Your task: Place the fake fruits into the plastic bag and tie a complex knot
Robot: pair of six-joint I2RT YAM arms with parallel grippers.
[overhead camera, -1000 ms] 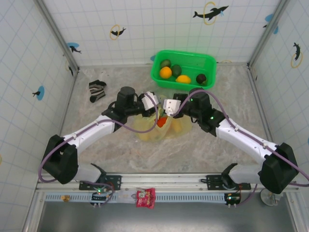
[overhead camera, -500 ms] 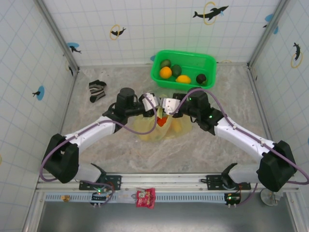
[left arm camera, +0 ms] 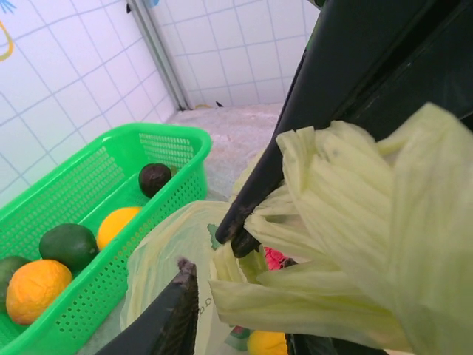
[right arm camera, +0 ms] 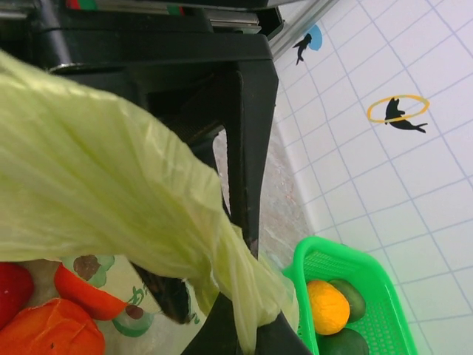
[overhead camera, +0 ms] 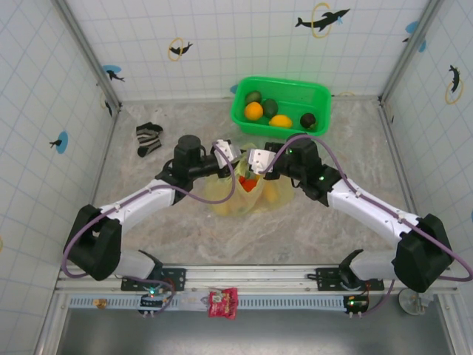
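The thin film could have slipped free or torn had the arms pulled apart. The left tool (overhead camera: 233, 163) sat part-closed round a bunch of the plastic bag (overhead camera: 229, 203), and I couldn't tell if it gripped. The right tool (overhead camera: 251, 166) was clamped on another bunch. Both arms reached inward, tools nearly touching above the bag at mid-bench (overhead camera: 295, 229).
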